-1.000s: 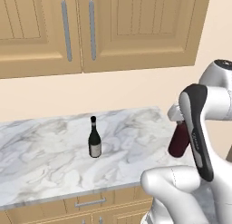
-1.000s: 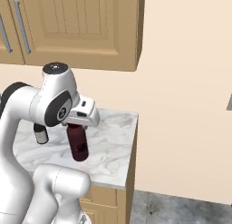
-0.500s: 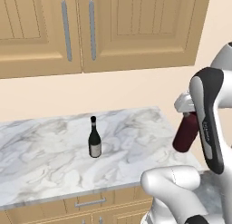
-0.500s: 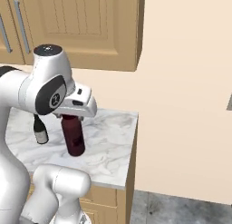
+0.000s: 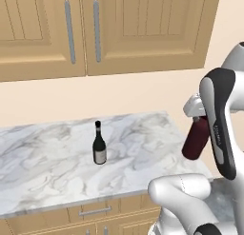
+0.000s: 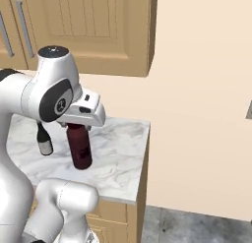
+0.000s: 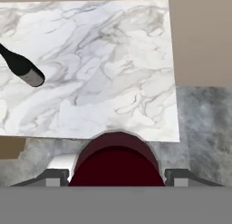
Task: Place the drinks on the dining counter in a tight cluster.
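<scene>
My gripper [image 6: 78,123] is shut on the top of the stout dark maroon bottle [image 6: 80,147], which hangs slightly tilted just above the right end of a short marble counter [image 6: 120,161]. In the left base view the maroon bottle [image 5: 195,142] hangs under the gripper [image 5: 195,116] near the counter's front right corner. Its round top [image 7: 117,160] sits between the fingers in the hand view. The taller dark wine bottle [image 5: 99,146] with a pale label stands upright mid-counter, apart from the gripper. The dining counter is out of view.
Tan wall cabinets [image 5: 109,29] hang over the short counter [image 5: 43,177], with drawers below its front edge. The counter ends at the right by a beige wall [image 6: 202,114]; grey floor [image 6: 197,227] lies beyond. My own arm's elbow [image 5: 219,120] rises close beside the held bottle.
The arm has moved slightly upward with the maroon bottle still gripped. The bottle has shifted a little and tilted. The wine bottle has not moved.
</scene>
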Robot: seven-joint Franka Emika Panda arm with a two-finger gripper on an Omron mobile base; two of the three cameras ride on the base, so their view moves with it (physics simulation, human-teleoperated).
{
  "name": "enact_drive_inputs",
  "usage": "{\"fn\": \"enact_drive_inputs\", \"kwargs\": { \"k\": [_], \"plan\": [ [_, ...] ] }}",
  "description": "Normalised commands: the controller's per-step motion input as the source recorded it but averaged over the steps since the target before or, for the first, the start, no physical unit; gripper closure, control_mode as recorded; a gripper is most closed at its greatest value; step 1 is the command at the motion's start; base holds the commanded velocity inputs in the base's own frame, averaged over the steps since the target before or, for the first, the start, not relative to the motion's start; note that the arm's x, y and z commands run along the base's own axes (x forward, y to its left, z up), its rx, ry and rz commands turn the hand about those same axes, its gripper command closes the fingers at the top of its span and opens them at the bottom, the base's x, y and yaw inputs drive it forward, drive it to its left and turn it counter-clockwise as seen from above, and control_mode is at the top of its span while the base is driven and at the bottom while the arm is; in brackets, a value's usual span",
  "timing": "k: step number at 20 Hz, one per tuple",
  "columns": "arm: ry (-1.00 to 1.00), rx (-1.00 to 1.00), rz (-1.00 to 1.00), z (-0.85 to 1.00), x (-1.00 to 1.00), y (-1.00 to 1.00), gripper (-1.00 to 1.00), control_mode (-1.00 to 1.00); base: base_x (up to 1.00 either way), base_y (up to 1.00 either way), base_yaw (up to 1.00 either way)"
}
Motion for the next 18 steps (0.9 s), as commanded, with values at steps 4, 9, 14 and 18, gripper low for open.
{"fn": "enact_drive_inputs", "kwargs": {
  "k": [4,9,14,18],
  "plan": [
    [0.0,0.0,0.0,0.0,0.0,0.0,1.0,1.0,-0.51,-0.16,0.06],
    [0.0,0.0,0.0,0.0,0.0,0.0,1.0,1.0,-0.7,-0.06,0.33],
    [0.0,0.0,0.0,0.0,0.0,0.0,1.0,1.0,-0.57,0.0,0.6],
    [0.0,0.0,0.0,0.0,0.0,0.0,1.0,1.0,-0.62,0.0,0.82]
  ]
}}
